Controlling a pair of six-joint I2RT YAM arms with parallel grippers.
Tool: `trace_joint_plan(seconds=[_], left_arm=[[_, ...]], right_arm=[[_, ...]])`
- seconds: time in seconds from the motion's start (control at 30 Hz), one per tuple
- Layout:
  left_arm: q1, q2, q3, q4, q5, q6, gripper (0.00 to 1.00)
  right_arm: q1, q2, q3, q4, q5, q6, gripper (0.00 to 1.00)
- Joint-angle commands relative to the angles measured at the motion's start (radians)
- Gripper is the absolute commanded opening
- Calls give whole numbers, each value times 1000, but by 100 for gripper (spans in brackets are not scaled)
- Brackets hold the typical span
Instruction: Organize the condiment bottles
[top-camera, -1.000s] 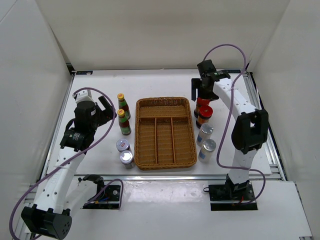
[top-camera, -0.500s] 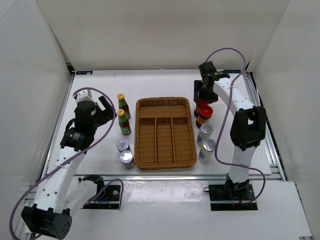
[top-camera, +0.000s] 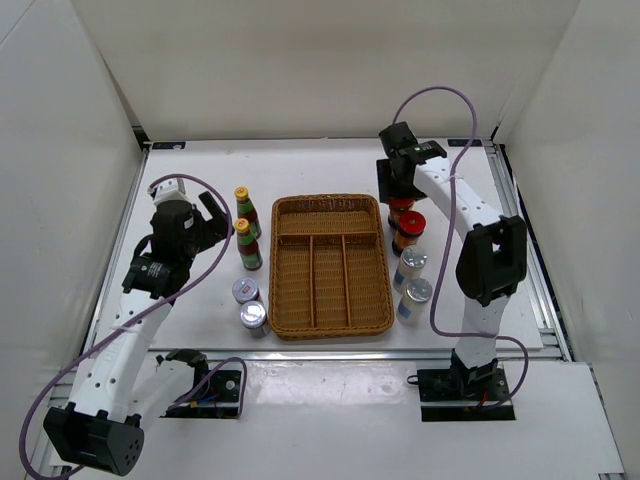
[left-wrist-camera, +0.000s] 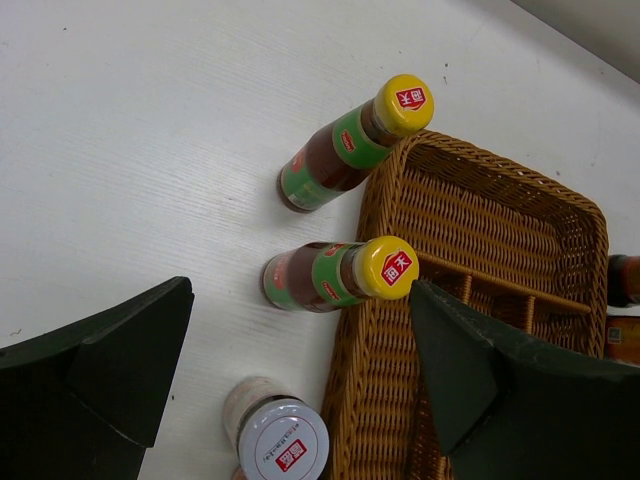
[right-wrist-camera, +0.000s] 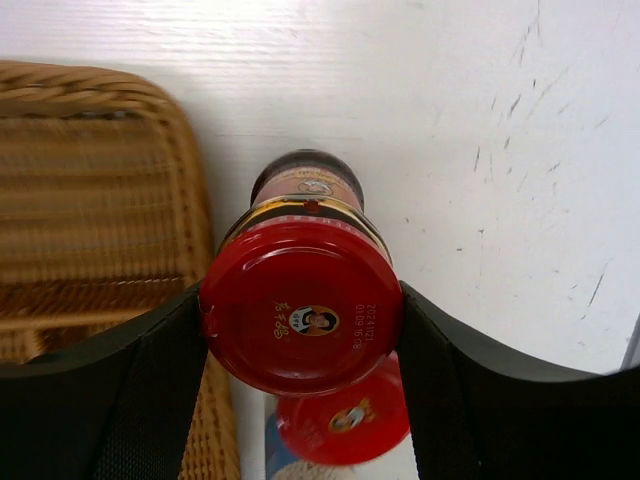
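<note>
**Step in hand:** first pick, right side.

- Your right end effector (top-camera: 399, 188) has its fingers pressed on both sides of the cap of the far red-capped jar (top-camera: 402, 211). The jar is just beside the far right corner of the tray (top-camera: 330, 198). Whether its base is clear of the desk (top-camera: 200, 170) cannot be told.
- Your left end effector (top-camera: 208, 222) is spread wide and holds nothing. It hovers near the nearer sauce bottle (top-camera: 248, 250).

**Stock:** all eight containers stand outside the tray.

- Left of the tray: the far sauce bottle (top-camera: 243, 208), the nearer one, and two lidded jars (top-camera: 245, 290).
- Right of the tray: the held jar, the second red-capped jar (top-camera: 409, 233) and two shakers (top-camera: 409, 265).

**Next move (a judgement):** lift the jar straight up, high enough to pass the wicker rim, then carry it over a compartment. Keep the lift vertical, because the second jar stands very close.

**Views compared:**

- The right wrist view shows finger contact on the cap (overhead, the arm hides it). It also shows the second red cap peeking out beneath.
- Only the overhead view shows the shakers and both lidded jars in full.
- The left wrist view shows one lidded jar and both yellow caps. The nearer bottle sits in line between the spread fingers (height above it unreadable).
</note>
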Motion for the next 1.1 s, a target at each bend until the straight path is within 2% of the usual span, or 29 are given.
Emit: trace_joint_plan(seconds=[0.0, 0.1, 0.2, 0.5, 0.7, 1.0, 1.07], left_arm=[[-4, -5, 9, 4, -2, 8, 100], [-4, -5, 9, 4, -2, 8, 100], [-4, -5, 9, 4, -2, 8, 100], [-4, -5, 9, 4, -2, 8, 100], [-4, -5, 9, 4, -2, 8, 100], [-4, -5, 9, 4, -2, 8, 100], [-4, -5, 9, 4, -2, 8, 100]], right_arm=[[53, -152, 118, 55, 78, -51, 21], [95, -163, 156, 64, 87, -66, 16], [130, -173, 194, 73, 87, -94, 16], [153, -170, 191, 122, -146, -63, 15], [153, -107, 142, 153, -183, -45, 11], [153, -2, 96, 193, -180, -36, 11], [153, 28, 96, 193, -180, -27, 14]])
